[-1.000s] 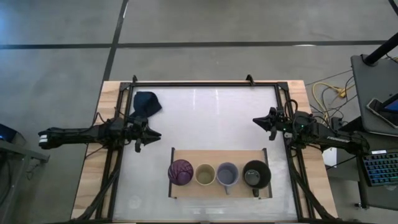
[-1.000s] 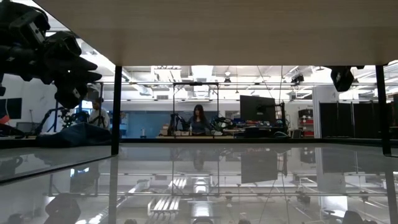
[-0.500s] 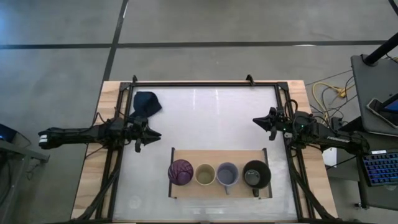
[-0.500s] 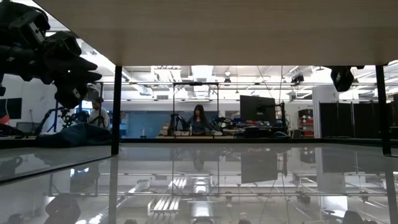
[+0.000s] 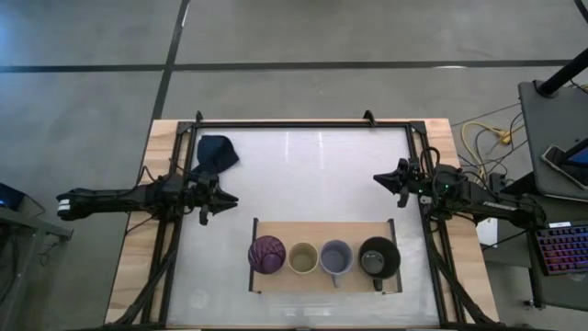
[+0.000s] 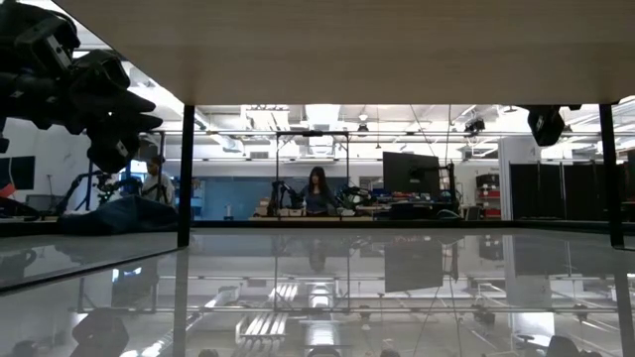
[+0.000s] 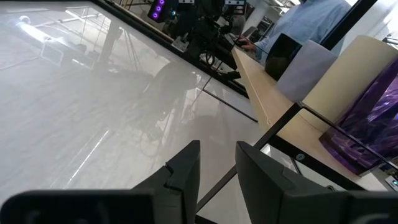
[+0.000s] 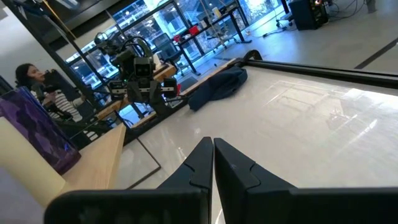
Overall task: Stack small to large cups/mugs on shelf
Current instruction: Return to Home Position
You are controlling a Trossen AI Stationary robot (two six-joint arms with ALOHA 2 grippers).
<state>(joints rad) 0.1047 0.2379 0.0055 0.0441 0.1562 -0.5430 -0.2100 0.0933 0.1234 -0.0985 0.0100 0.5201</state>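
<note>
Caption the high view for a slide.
Purple tumbler, yellow cup, grey mug, black mug line the shelf; left gripper, right gripper idle aside.

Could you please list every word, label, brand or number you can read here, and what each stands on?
None legible. The purple tumbler, yellow cup, grey mug, black mug and shelf carry no visible lettering; the keyboard keys are too small to read.

Quick count from top-down view: 4 drinking vessels, one row, lower middle of frame:
- 1 translucent purple tumbler (image 5: 267, 255)
- 1 pale yellow cup (image 5: 303, 258)
- 1 grey-lavender handled mug (image 5: 336, 257)
- 1 larger black handled mug (image 5: 378, 258)

So 2 with handles, 2 without.

1 flat light-wood shelf board (image 5: 322, 227) under them. 1 crumpled dark blue cloth (image 5: 217, 154), upper left. 2 dark arms, 2 grippers: left gripper (image 5: 230, 197) mid-left, right gripper (image 5: 377, 179) mid-right.
</note>
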